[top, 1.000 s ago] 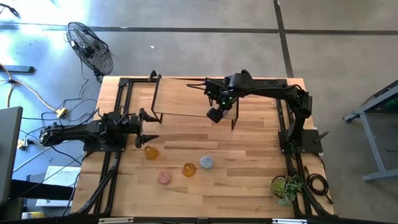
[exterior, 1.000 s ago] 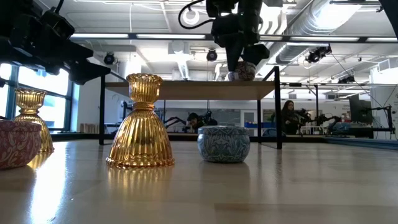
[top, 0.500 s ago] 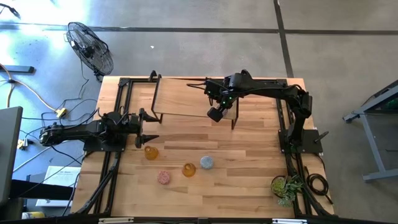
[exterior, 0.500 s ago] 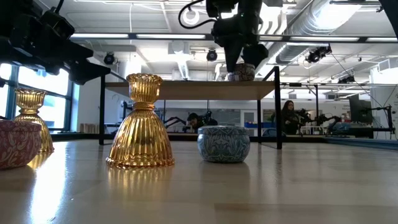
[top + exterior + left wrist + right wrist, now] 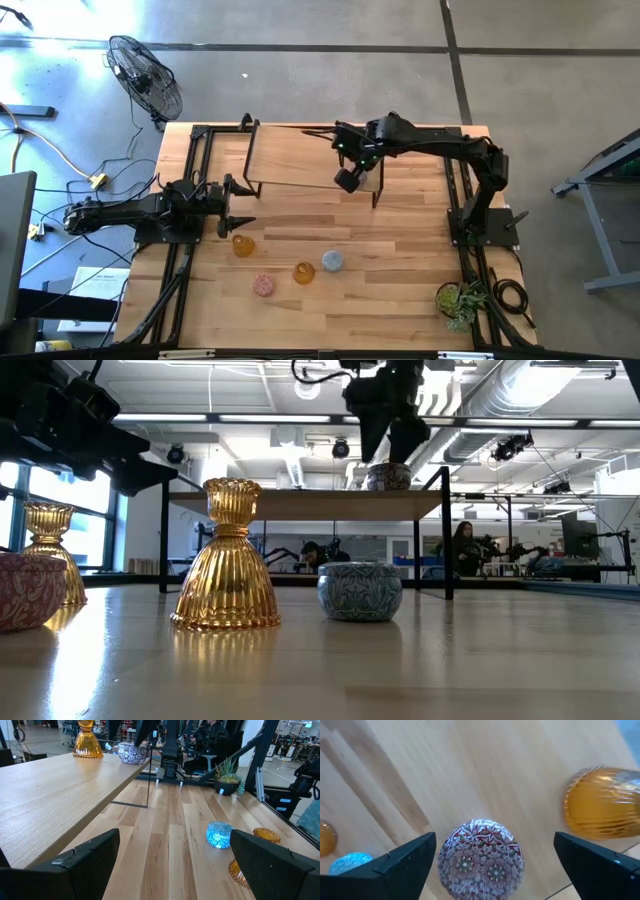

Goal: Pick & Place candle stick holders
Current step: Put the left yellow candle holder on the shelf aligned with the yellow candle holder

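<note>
A mauve round candle stick holder [image 5: 481,857] stands on its base on the raised wooden shelf [image 5: 295,160], next to an amber flask-shaped one [image 5: 602,810]. My right gripper [image 5: 492,847] hangs open just above the mauve holder [image 5: 388,477], pointing steeply down and clear of it. On the table below stand two amber holders [image 5: 243,245] [image 5: 304,272], a pink one [image 5: 264,286] and a light blue one [image 5: 332,262]. My left gripper [image 5: 170,865] waits open and level at the table's left side.
The shelf stands on thin dark legs [image 5: 445,530] at the far middle of the table. A small green potted plant [image 5: 460,300] sits at the near right corner. Dark frame rails [image 5: 185,270] run along the table's left and right sides.
My right gripper has let go of the mauve holder, tipped a little and drawn its fingers up clear of it. The holder stays where it stood on the shelf.
</note>
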### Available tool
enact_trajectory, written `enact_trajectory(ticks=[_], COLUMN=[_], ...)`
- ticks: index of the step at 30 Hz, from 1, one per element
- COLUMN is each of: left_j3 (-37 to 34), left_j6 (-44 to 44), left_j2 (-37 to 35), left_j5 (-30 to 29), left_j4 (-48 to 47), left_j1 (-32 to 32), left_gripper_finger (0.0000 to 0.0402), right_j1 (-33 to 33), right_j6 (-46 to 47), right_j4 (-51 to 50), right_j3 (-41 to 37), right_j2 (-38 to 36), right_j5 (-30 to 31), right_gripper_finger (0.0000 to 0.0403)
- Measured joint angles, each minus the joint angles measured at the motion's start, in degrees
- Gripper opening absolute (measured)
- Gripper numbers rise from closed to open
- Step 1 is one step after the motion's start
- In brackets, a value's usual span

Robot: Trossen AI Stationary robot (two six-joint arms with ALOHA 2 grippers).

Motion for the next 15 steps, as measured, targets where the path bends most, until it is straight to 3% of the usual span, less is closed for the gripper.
enact_trajectory(ticks=[8,15], left_j3=[0.0,0.0], left_j6=[0.0,0.0], left_j2=[0.0,0.01], left_j5=[0.0,0.0], left_j4=[0.0,0.0], left_j1=[-0.01,0.0], left_gripper_finger=[0.0374,0.0374], right_j1=[3.43,15.33], right_j6=[-5.56,-11.4], right_j4=[6.72,14.62], right_j3=[0.0,-0.02], right_j2=[-5.63,-9.96], right_j5=[3.49,5.24], right_gripper_finger=[0.0399,0.0399])
